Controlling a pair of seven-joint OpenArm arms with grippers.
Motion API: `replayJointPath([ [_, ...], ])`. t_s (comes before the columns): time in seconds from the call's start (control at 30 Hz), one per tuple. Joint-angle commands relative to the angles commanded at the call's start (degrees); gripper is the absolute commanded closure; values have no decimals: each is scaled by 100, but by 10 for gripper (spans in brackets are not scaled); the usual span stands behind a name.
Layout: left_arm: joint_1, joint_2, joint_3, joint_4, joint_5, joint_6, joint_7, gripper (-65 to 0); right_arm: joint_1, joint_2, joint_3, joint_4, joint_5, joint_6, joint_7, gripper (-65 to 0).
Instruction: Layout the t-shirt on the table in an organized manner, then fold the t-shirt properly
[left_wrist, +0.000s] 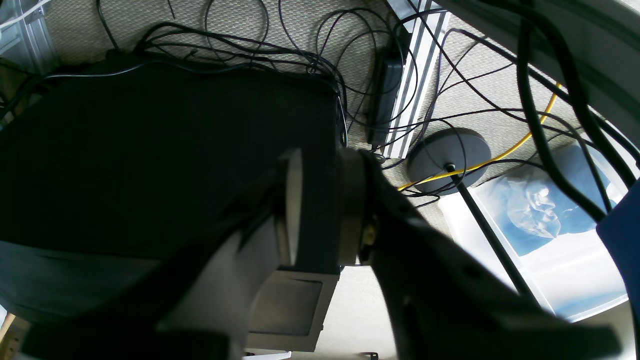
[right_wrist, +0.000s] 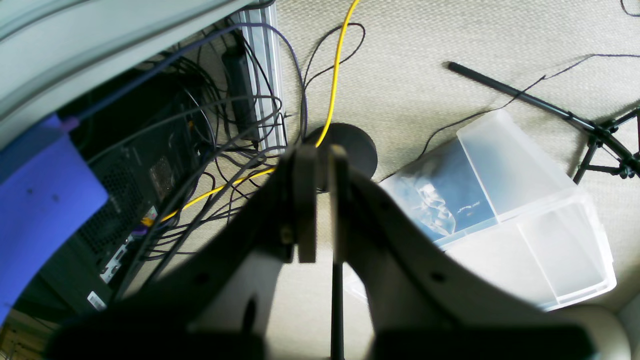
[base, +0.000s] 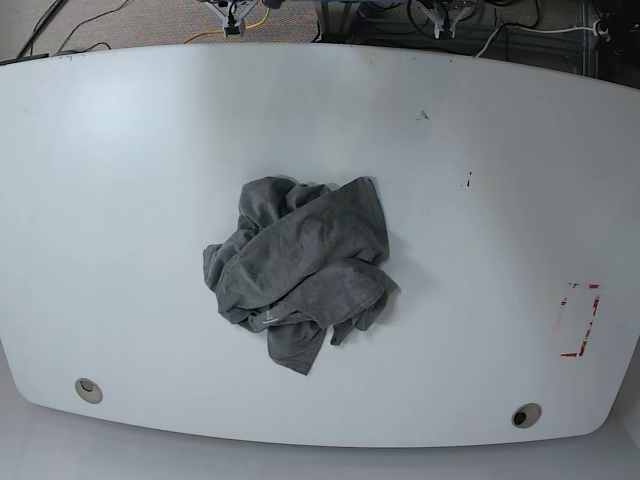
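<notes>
The t-shirt (base: 300, 270), dark heather grey, lies crumpled in a heap near the middle of the white table (base: 120, 160). Both grippers hang beyond the table's far edge, well away from the cloth. In the base view my left gripper (base: 445, 18) shows at the top right and my right gripper (base: 232, 20) at the top left. In the left wrist view my left gripper (left_wrist: 320, 165) points at the floor, slightly open and empty. In the right wrist view my right gripper (right_wrist: 322, 155) is all but shut, only a thin slit between its fingers, holding nothing.
Two grommet holes (base: 88, 389) (base: 526, 414) sit near the table's front edge, and a red-tape rectangle (base: 578, 320) at the right. Below the far edge are tangled cables (left_wrist: 310, 55), a black computer case (left_wrist: 150, 150), a clear plastic bin (right_wrist: 525, 215) and a tripod (right_wrist: 605, 140).
</notes>
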Motion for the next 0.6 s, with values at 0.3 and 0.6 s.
replayJointPath([
  [0.3, 103, -48, 15, 84, -29, -6, -120, -106, -14, 6, -3, 9, 4, 9, 3, -39],
  [0.6, 343, -97, 14, 320, -84, -20, -325, -116, -74, 41, -3, -43, -33, 73, -16, -38],
])
